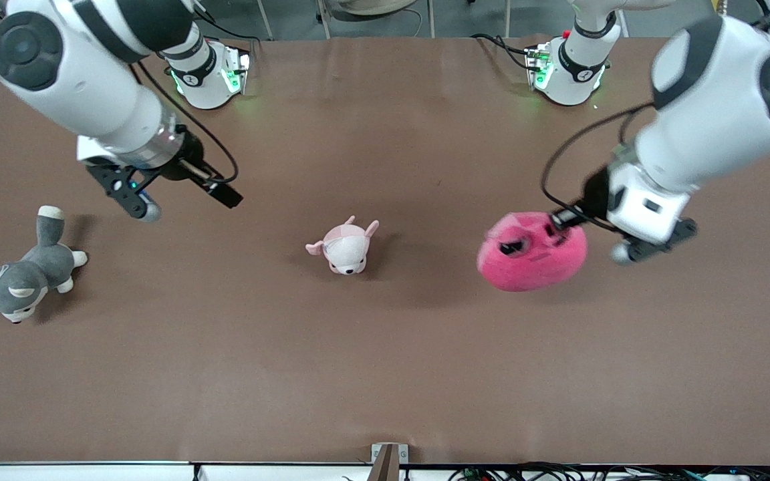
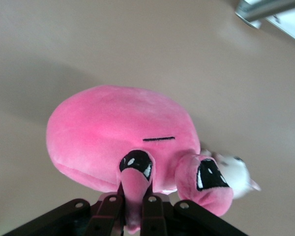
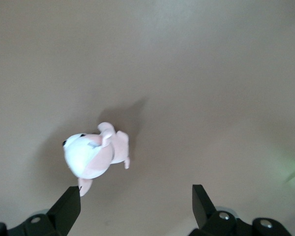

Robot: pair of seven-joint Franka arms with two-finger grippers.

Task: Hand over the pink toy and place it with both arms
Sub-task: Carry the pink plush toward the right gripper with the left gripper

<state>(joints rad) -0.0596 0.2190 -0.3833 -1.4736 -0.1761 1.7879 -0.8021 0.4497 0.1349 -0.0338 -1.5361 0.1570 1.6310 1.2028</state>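
The left gripper (image 1: pixel 562 219) is clamped on a fold of the pink toy (image 1: pixel 532 252) and holds it up over the table (image 1: pixel 385 374) toward the left arm's end — the plush hangs from its fingers (image 2: pixel 110 211). The right gripper (image 1: pixel 184 194) hovers with its jaws spread wide toward the right arm's end, holding nothing, above bare table between the grey plush (image 1: pixel 21 274) and the pale puppy plush (image 1: pixel 346 247) — the puppy stands mid-table.

arms (image 1: pixel 91 80): white shells | black joint caps | black cables | green base lights
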